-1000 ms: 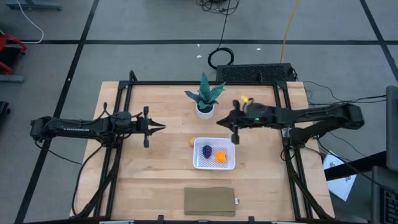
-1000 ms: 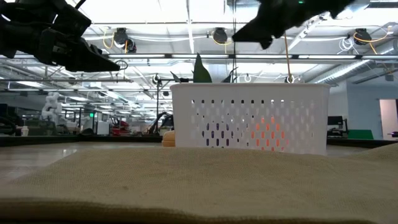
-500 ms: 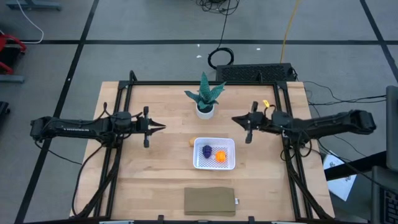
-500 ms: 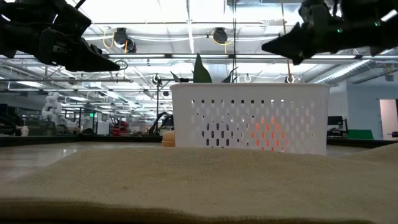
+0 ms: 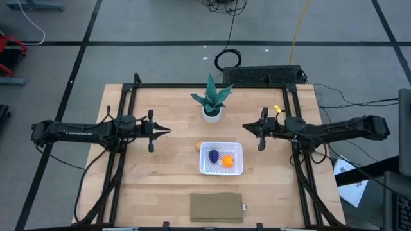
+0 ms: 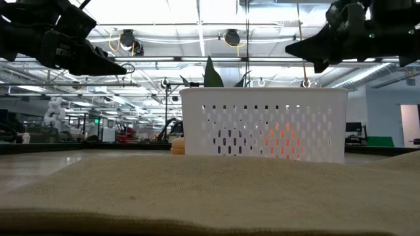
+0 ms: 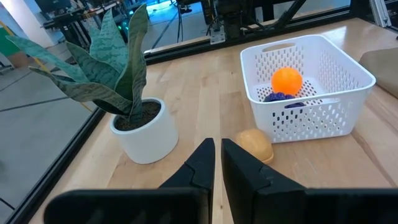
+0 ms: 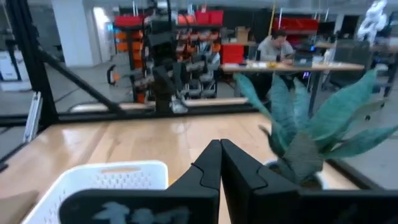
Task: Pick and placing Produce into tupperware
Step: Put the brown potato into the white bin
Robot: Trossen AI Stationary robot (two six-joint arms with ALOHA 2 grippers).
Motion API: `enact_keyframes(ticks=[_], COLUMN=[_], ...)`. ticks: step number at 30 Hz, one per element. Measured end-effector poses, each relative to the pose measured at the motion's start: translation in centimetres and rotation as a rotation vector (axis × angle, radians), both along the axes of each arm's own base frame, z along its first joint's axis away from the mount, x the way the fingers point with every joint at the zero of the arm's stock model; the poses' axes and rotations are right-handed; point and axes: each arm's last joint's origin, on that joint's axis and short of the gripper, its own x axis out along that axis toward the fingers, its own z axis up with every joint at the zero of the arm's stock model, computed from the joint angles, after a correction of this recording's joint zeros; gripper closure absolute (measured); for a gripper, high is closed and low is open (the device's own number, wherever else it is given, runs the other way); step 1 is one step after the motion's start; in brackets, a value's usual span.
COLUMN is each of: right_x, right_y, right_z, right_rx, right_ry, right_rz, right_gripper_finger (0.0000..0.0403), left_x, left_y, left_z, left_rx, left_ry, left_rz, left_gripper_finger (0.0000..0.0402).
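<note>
The white tupperware [image 5: 221, 158] sits in the middle of the table; its perforated wall [image 6: 262, 133] fills the low view. Inside lie the dark purple lump [image 5: 213, 155] and the bright orange ball [image 5: 227, 161], also seen in the left wrist view as the orange ball [image 7: 286, 81] and purple lump [image 7: 278, 97]. The tan-orange piece [image 5: 198, 147] rests on the wood just outside the tupperware's left wall, tan-orange piece [image 7: 254, 144]. My left gripper [image 5: 168, 131] hovers shut left of the tupperware, holding nothing. My right gripper [image 5: 244, 126] hovers shut to the tupperware's far right, empty.
A green spiky plant in a white pot [image 5: 211, 102] stands at the far middle of the table. A flat tan-brown pad [image 5: 217, 207] lies at the near edge. Bare wood shows to the left and right of the tupperware. A person sits in the room behind [image 8: 278, 45].
My right gripper has drawn back from above the tupperware toward the table's right edge, staying shut and empty. The left arm has kept still. The produce in the tupperware has not moved.
</note>
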Motion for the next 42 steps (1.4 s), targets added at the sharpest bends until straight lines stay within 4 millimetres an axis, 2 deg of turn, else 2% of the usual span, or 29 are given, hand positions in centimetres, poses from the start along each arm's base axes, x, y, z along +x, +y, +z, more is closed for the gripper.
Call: enact_keyframes(ticks=[7, 12, 18, 22, 25, 31, 37, 42], right_x=[-1.5, -2.4, -3.3, -3.9, -4.3, -4.5, -5.1, -5.7], right_y=[-0.3, -0.1, 0.2, 0.5, 0.5, 0.0, -0.1, 0.0], right_z=[-0.1, -0.3, 0.7, -0.3, -0.4, -1.2, -0.5, -0.9], right_rx=[-0.034, -0.042, -0.061, -0.092, -0.092, -0.094, -0.092, -0.061], right_ry=[-0.048, -0.004, -0.087, -0.154, -0.214, -0.119, -0.146, -0.121], right_rz=[-0.092, -0.075, -0.057, 0.034, 0.030, -0.026, -0.030, -0.026], right_gripper_finger=[0.0403, 0.0403, 0.0403, 0.0403, 0.0403, 0.0403, 0.0403, 0.0403], left_x=[0.0, -0.1, -0.1, -0.1, -0.1, -0.1, -0.1, -0.1], left_y=[0.0, 0.0, 0.0, 0.0, 0.0, 0.0, 0.0, 0.0], left_z=[-0.1, -0.2, -0.2, -0.2, -0.2, -0.2, -0.2, -0.3], left_rx=[-0.001, -0.003, -0.003, -0.006, -0.007, -0.007, -0.007, -0.008], left_ry=[0.009, 0.025, 0.025, 0.025, 0.025, 0.025, 0.026, 0.031], left_rz=[0.000, 0.000, 0.000, 0.001, 0.001, 0.001, 0.001, 0.001], left_gripper_finger=[0.0369, 0.0369, 0.0369, 0.0369, 0.0369, 0.0369, 0.0369, 0.0369])
